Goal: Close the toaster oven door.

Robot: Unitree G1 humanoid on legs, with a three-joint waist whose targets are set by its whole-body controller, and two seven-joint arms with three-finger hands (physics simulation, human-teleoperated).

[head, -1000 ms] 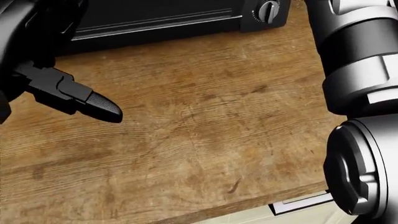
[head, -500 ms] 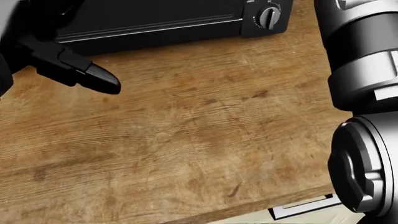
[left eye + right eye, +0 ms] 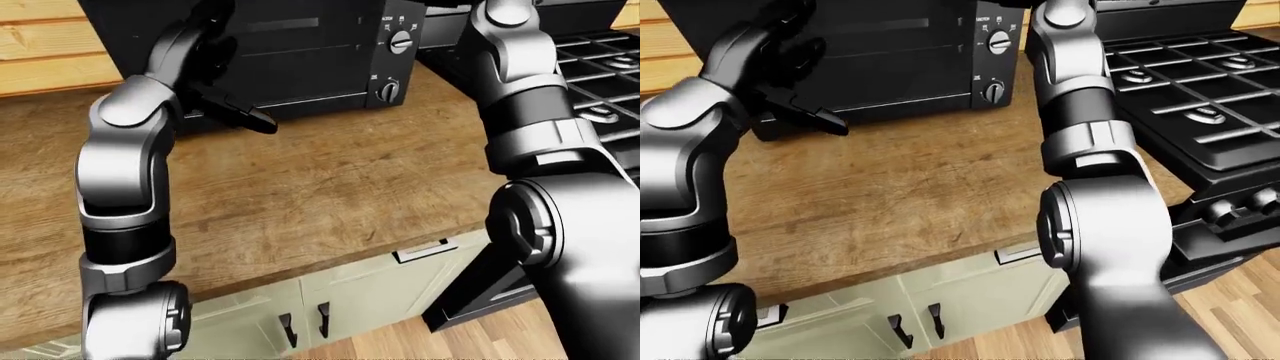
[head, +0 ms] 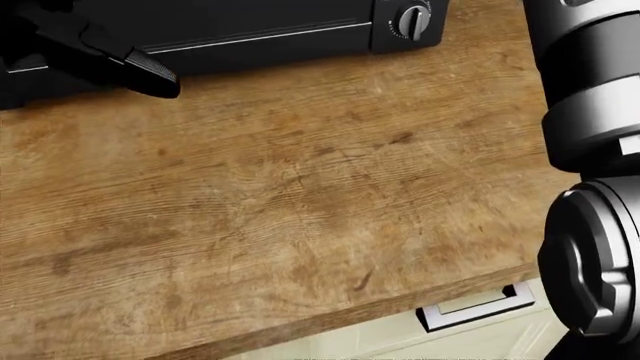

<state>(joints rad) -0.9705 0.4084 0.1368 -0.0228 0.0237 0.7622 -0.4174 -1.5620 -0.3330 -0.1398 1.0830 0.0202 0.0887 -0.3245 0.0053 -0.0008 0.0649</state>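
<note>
The black toaster oven [image 3: 300, 67] stands on the wooden counter [image 3: 330, 187] at the top of the left-eye view. Its glass door looks upright against the body, and two knobs [image 3: 400, 43] sit on its right panel. My left hand [image 3: 225, 82] is raised against the left part of the oven's face, open, with one dark finger [image 4: 150, 79] pointing down and right over the door's lower edge. The rest of the hand blends into the black door. My right arm [image 3: 520, 90] rises along the oven's right side, and its hand is beyond the top of every view.
A black gas stove [image 3: 1200, 97] with grates adjoins the counter on the right. Pale cabinet doors [image 3: 330, 300] with dark handles hang under the counter edge, above a wood floor. A wood-plank wall [image 3: 45, 45] runs at the upper left.
My left hand's finger has risen from over the bare counter up to the oven's lower door edge. The head view has shifted slightly.
</note>
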